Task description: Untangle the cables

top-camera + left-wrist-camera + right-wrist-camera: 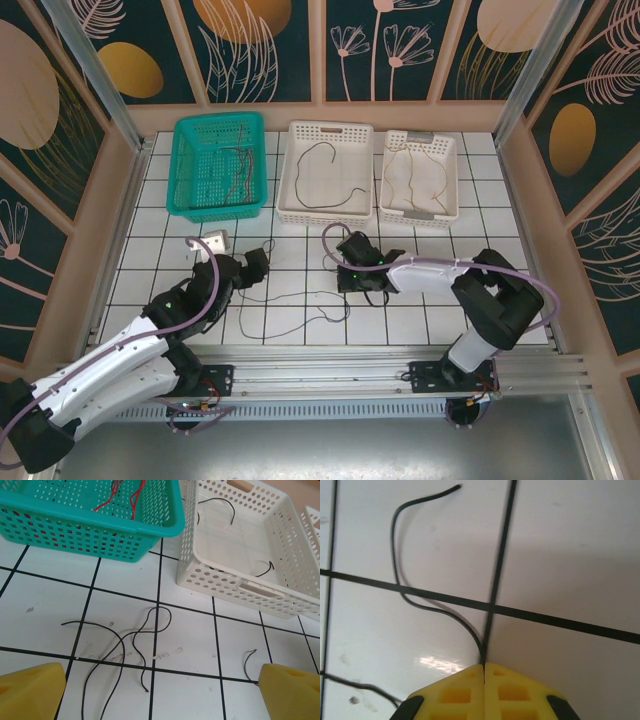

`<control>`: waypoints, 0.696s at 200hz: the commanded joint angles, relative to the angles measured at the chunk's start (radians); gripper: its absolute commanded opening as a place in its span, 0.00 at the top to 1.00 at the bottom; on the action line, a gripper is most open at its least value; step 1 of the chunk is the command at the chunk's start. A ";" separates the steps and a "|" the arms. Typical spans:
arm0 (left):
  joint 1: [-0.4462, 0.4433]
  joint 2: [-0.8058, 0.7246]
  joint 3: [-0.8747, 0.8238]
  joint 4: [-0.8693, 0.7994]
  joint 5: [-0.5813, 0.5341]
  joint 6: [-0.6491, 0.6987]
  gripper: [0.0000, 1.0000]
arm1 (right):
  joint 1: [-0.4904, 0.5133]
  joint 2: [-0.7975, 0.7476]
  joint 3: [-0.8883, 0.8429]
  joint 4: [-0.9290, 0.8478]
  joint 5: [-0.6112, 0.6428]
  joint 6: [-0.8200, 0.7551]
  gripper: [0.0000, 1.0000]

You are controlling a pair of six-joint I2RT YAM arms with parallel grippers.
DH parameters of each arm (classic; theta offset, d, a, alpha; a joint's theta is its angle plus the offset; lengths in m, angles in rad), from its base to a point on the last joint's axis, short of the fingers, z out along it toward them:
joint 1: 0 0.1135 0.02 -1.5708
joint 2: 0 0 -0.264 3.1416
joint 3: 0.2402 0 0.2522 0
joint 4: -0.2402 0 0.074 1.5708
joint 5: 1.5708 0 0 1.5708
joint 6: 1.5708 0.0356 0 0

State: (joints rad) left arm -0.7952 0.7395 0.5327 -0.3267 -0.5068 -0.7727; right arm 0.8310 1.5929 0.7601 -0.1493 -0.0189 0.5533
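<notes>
A thin black cable (300, 320) lies in loose curves on the white tiles between the arms. My right gripper (484, 667) is shut on this black cable (395, 545), which runs from its fingertips up and left to a free end. From above, the right gripper (352, 282) points down at the table. My left gripper (160, 695) is open, its yellow fingertips (30, 690) far apart, with nothing between them. Just beyond it the black cable (120, 645) crosses over itself. A short black end (248, 660) curls near its right fingertip.
Three baskets stand at the back. The teal basket (218, 118) holds red cables (132, 497). The middle white basket (330, 127) holds a black cable (320, 150). The right white basket (420, 135) holds tan cables (400, 175). Wooden walls enclose the table.
</notes>
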 commanded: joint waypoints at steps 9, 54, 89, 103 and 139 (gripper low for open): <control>-0.004 -0.006 -0.014 -0.003 -0.009 -0.016 0.02 | 0.017 -0.083 0.108 -0.011 -0.008 -0.057 1.00; -0.005 -0.004 -0.028 0.021 0.017 -0.034 0.02 | -0.016 -0.237 0.282 -0.146 0.029 -0.119 1.00; -0.004 -0.002 -0.047 0.053 0.056 -0.049 0.01 | -0.019 -0.294 0.437 -0.227 0.029 -0.153 1.00; -0.005 0.001 -0.055 0.072 0.074 -0.053 0.01 | -0.018 -0.300 0.512 -0.261 0.030 -0.170 1.00; -0.005 0.023 -0.076 0.127 0.125 -0.063 0.01 | -0.018 -0.272 0.744 -0.351 0.024 -0.210 1.00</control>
State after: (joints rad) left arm -0.7952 0.7494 0.4801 -0.2634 -0.4255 -0.8158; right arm 0.8169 1.3102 1.3510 -0.4099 -0.0006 0.3950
